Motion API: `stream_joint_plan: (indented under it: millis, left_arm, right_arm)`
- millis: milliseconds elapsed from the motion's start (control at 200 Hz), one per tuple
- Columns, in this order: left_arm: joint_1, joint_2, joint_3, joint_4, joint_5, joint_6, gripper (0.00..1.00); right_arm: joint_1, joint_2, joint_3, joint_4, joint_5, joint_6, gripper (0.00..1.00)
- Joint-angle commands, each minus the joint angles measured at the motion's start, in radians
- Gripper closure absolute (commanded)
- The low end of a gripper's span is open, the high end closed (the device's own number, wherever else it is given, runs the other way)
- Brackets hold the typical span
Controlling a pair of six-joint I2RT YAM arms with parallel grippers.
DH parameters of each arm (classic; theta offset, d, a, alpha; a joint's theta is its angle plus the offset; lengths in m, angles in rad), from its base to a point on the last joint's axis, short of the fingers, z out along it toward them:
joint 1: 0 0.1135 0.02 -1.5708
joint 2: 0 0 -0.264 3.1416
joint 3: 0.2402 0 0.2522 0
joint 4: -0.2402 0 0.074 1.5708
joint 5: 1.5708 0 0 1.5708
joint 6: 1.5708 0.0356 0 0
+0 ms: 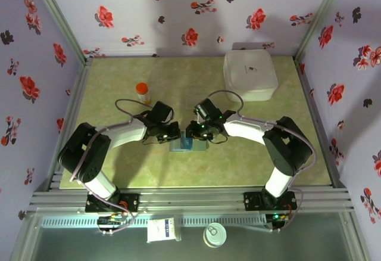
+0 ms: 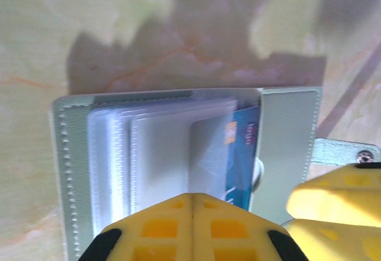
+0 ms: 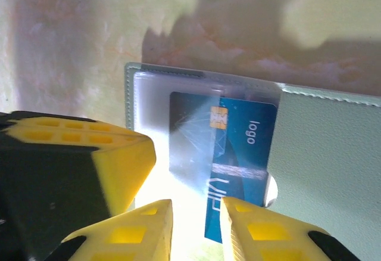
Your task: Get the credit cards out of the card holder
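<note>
Pinning the card holder (image 2: 286, 148) with left fingers (image 2: 161, 228) pressed together, straddling the blue credit card (image 3: 238, 136) at its 6 o'clock edge with right fingers (image 3: 143, 231) slightly apart; next, probably pinching and sliding out.

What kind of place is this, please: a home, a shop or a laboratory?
Probably a laboratory test cell: a left arm and a right arm bolted to a metal rail, flower-patterned panels walling the green table.

Deep blue on the credit card (image 3: 244, 136), gold chip, white lettering! The card holder (image 3: 327, 154) is pale grey-green. Bright yellow and black on the right gripper (image 3: 196, 228). Marbled yellow-green table (image 1: 178, 82), and lilac walls (image 1: 196, 5) scattered with red flowers.
</note>
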Motion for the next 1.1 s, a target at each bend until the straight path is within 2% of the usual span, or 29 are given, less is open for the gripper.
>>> stream_joint_plan:
  millis: [0, 325, 600, 865, 1095]
  left_arm:
    - [-0.021, -0.011, 0.033, -0.016, 0.016, -0.008, 0.99]
    - [-0.031, 0.067, 0.025, 0.004, 0.009, -0.014, 1.00]
    - [-0.025, 0.058, -0.016, -0.008, -0.026, -0.018, 1.00]
    - [-0.017, 0.051, -0.031, 0.000, -0.028, -0.022, 1.00]
    - [-0.017, 0.053, -0.036, 0.000, -0.028, -0.024, 1.00]
  right_arm:
    - [-0.010, 0.009, -0.019, -0.024, 0.027, -0.001, 0.70]
    - [-0.017, 0.057, -0.034, 0.024, 0.005, 0.017, 0.65]
    - [-0.048, 0.065, -0.099, 0.117, -0.034, 0.049, 0.63]
    - [-0.069, 0.066, -0.152, 0.271, -0.141, 0.088, 0.67]
    - [-0.069, 0.064, -0.151, 0.308, -0.173, 0.100, 0.72]
